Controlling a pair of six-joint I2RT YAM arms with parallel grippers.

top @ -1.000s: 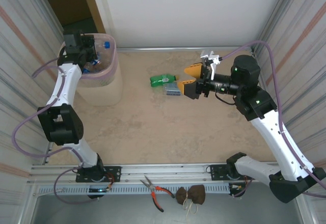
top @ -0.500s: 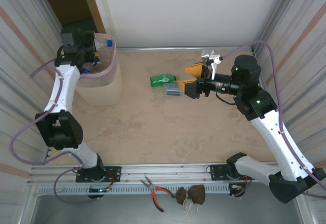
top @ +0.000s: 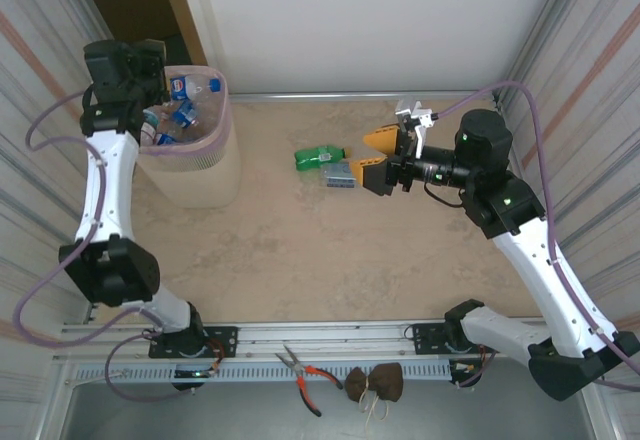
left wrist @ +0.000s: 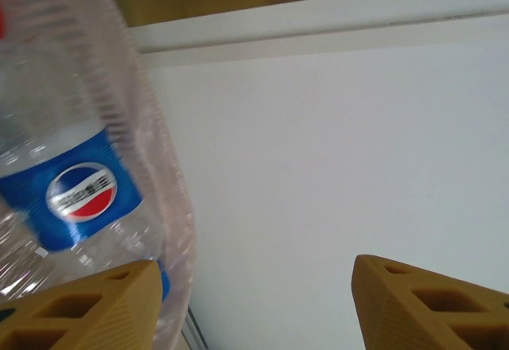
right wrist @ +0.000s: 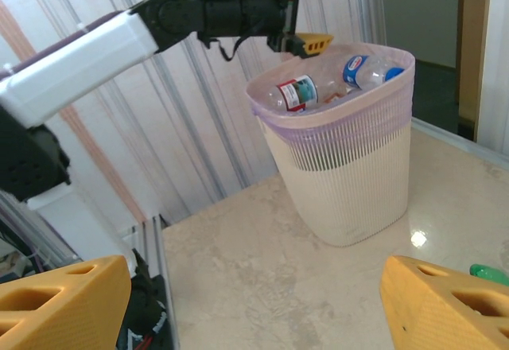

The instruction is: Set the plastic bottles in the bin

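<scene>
My left gripper (right wrist: 318,14) hangs over the far-left corner of the bin (right wrist: 350,183), fingers spread, nothing between them. Its wrist cam has a clear Pepsi-label bottle (left wrist: 75,199) close by one finger; contact unclear. My right gripper (top: 372,157) is wide apart and empty, high over the table (top: 300,260), to one side of a green bottle (top: 318,157) and a blue-label bottle (top: 341,175) lying together. Several bottles (right wrist: 298,91) lie piled inside the bin.

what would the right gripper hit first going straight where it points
Unclear: the green bottle is just ahead of the right gripper, but it might pass over that to the bin.
</scene>
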